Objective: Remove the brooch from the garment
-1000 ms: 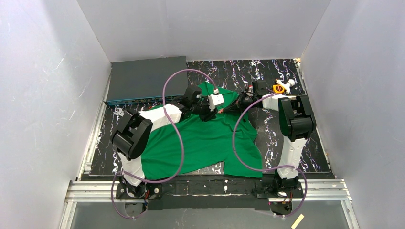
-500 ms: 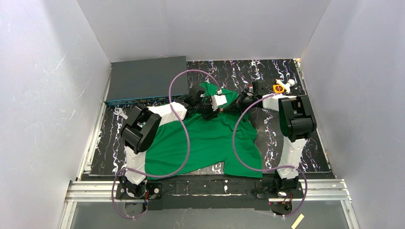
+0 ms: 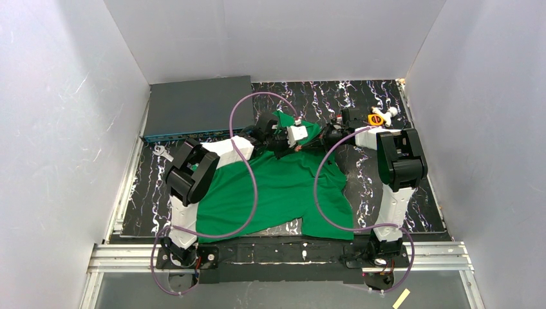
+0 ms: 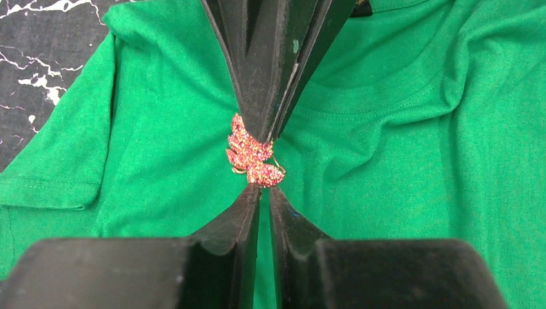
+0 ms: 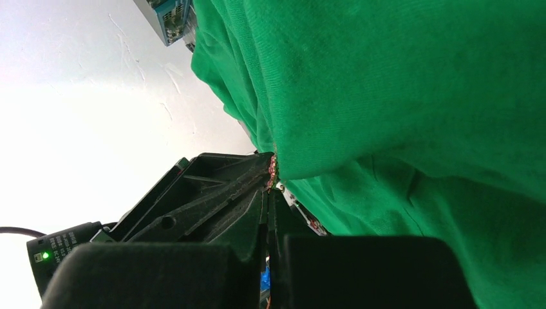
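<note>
The clenched right gripper (image 4: 261,134) hides the brooch's (image 4: 254,158) top edge. The left gripper (image 4: 264,192), moved closer, has narrowed beneath it, grip unclear.

- The garment (image 3: 277,193) lies spread over the middle of the table (image 3: 335,96), its wide part toward the arms' bases and its neck end toward the far side.
- A flat electronics box (image 3: 196,106) sits on the table's far left, behind the garment's left part.
- A yellow tape measure lies at the far right, right of the garment's neck end and well apart from the box.
- The brooch (image 4: 254,158) sits on the garment just below the neckline, between the left gripper (image 4: 264,192) and the right gripper (image 4: 263,132), which meet it from opposite sides.
</note>
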Controlling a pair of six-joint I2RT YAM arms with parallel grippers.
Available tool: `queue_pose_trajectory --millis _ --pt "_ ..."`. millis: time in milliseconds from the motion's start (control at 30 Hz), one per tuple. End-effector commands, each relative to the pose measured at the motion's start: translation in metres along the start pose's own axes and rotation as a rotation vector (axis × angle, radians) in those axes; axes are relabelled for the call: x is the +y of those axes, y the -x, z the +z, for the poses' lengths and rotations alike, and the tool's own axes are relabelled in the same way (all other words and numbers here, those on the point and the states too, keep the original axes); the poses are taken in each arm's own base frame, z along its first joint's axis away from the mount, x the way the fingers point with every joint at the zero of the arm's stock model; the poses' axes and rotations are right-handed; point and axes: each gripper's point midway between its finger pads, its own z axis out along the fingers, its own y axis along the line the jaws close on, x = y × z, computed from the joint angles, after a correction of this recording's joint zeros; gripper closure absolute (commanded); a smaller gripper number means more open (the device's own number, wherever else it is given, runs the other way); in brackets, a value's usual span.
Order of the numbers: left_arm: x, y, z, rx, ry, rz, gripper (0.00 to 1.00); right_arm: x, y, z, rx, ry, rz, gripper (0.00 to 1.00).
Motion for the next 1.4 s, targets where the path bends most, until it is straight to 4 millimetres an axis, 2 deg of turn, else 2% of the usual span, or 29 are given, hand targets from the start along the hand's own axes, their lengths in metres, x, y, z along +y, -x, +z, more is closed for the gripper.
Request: queue_pose_trajectory --millis 0,33,100,233,300,333,367,400,467,533,700,933,1367 --pt "0.004 0.012 0.002 -0.028 -0.002 0.025 0.95 0.013 -0.011 -0.011 0.029 0.034 -0.010 0.99" --pt "0.004 0.012 0.002 -0.028 -0.002 0.024 1.00 0.013 -0.010 -0.012 0.028 0.034 -0.008 0.99" --pt "0.004 0.012 0.002 -0.028 -0.002 0.020 1.00 0.013 -0.008 -0.013 0.025 0.036 -0.009 0.95" --pt "0.001 0.014 -0.001 -0.034 -0.006 0.000 1.00 0.016 -0.001 -0.017 0.012 0.040 -0.026 0.76" --pt "-0.003 0.017 -0.004 -0.042 -0.015 -0.023 1.00 0.017 0.002 -0.019 0.006 0.041 -0.035 0.70" --pt "-0.004 0.018 -0.007 -0.045 -0.015 -0.034 1.00 0.015 0.004 -0.020 0.002 0.040 -0.035 0.71" --pt "-0.005 0.016 -0.007 -0.040 -0.012 -0.034 1.00 0.013 0.004 -0.020 -0.003 0.037 -0.034 0.77" --pt "-0.002 0.010 -0.007 -0.021 0.006 -0.024 0.97 0.013 0.005 -0.020 -0.005 0.041 -0.044 0.70" --pt "0.000 0.004 -0.006 -0.005 0.018 0.010 0.80 0.007 0.009 -0.019 -0.028 0.012 -0.070 0.61" --pt "0.001 0.006 -0.005 -0.009 0.021 0.004 0.72 0.000 0.016 -0.017 -0.054 -0.027 -0.100 0.58" --pt "0.002 0.003 -0.005 -0.001 0.028 -0.003 0.63 -0.014 0.028 -0.011 -0.079 -0.098 -0.129 0.55" --pt "0.005 0.004 -0.008 0.003 0.048 -0.021 0.58 -0.025 0.033 -0.003 -0.074 -0.133 -0.150 0.56" --pt "0.004 -0.002 -0.011 0.012 0.054 -0.020 0.56 -0.007 0.023 0.014 -0.028 -0.075 -0.152 0.58"
